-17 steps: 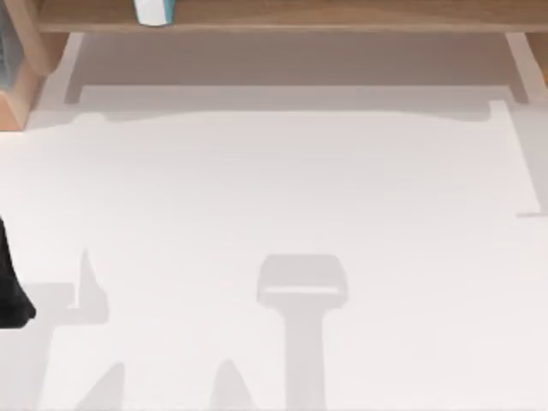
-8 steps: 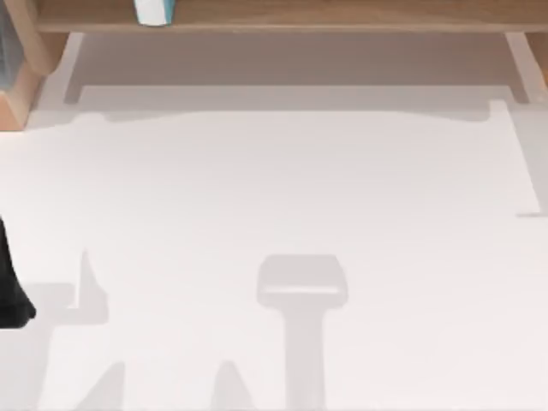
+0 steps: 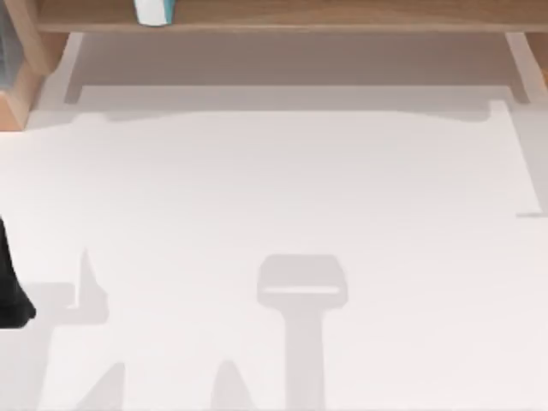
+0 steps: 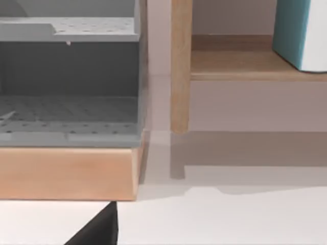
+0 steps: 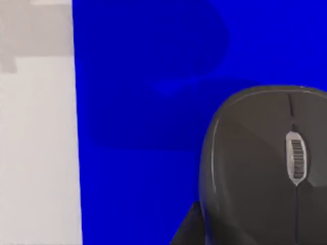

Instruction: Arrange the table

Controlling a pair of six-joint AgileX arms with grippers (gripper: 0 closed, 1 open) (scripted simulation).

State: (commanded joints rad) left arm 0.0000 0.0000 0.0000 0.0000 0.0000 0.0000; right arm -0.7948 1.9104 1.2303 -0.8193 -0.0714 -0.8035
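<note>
While both arms sit at the edges, the table (image 3: 282,188) spreads white and bare across the top view.
A wooden shelf (image 3: 282,15) runs along its far edge, a white-and-teal container (image 3: 154,10) on it. The left arm (image 3: 10,287) is a dark shape at the left edge; its wrist view faces a grey perforated rack (image 4: 69,81). The right wrist view looks onto a dark mouse (image 5: 265,168) on a blue mat (image 5: 148,76). Whether either pincer is open, or holding anything, I can't tell.
</note>
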